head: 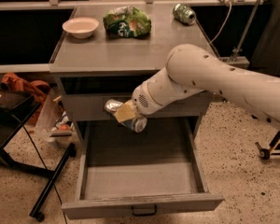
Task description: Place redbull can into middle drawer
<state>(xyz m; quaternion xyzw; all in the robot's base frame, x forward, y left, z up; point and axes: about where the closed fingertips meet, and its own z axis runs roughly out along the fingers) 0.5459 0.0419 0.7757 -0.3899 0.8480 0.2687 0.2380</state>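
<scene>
The redbull can (113, 107) is silver and lies tilted on its side in my gripper (126, 114). One yellowish finger (125, 111) crosses its middle. The gripper is shut on the can and holds it just above the back left part of the middle drawer (140, 203). That drawer is pulled fully out, and its grey floor (140, 178) is bare. Its small dark loop handle (143, 212) shows at the bottom edge. My white arm (214, 80) reaches in from the right, across the closed grey drawer front (86, 107) above.
On the cabinet top (126, 50) stand a white bowl (80, 27), a green chip bag (127, 21) and a green can (184, 13) on its side. A black stand (18, 125), an orange bag (23, 85) and clutter are on the left. A cable (224, 17) hangs at the right.
</scene>
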